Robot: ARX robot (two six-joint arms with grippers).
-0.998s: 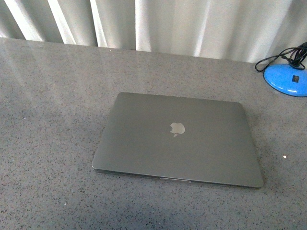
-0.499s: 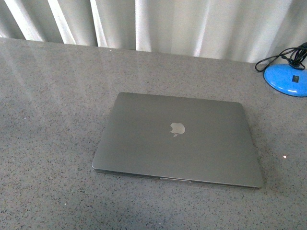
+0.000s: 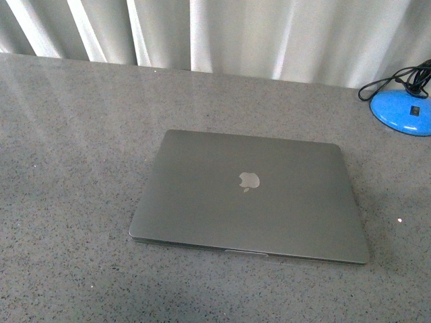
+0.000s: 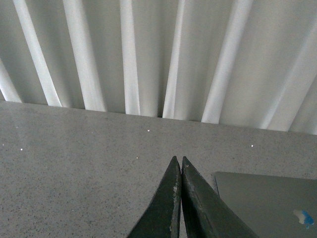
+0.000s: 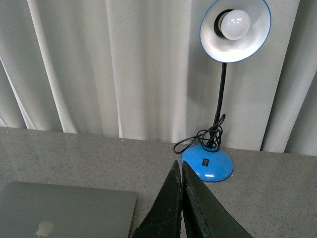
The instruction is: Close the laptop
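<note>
— Both tools sit with their fingers pressed together, gripping nothing: the left tool (image 4: 179,163) at the lower middle of its wrist picture, the right tool (image 5: 179,166) likewise in its own. Neither shows in the front picture.

— So what could go wrong, starting with the biggest thing?

— On the table (image 3: 67,134), nothing much; it is grey, speckled and flat. The laptop (image 3: 249,195) lies at the centre of the front picture, lid down flat on its base, logo up. I judge the task done, so the main risk is a needless extra push: a pointed tool pressing on the lid could scratch it or slide the machine toward the lower edge of the frame.

— And the smaller things?

— The blue lamp (image 5: 220,99) stands at the upper right of the front picture, well apart from the laptop. A right arm swinging wide could clip its thin neck and tip it. Its black cord (image 5: 200,139), coiled just beside the base, could snag a finger.
</note>
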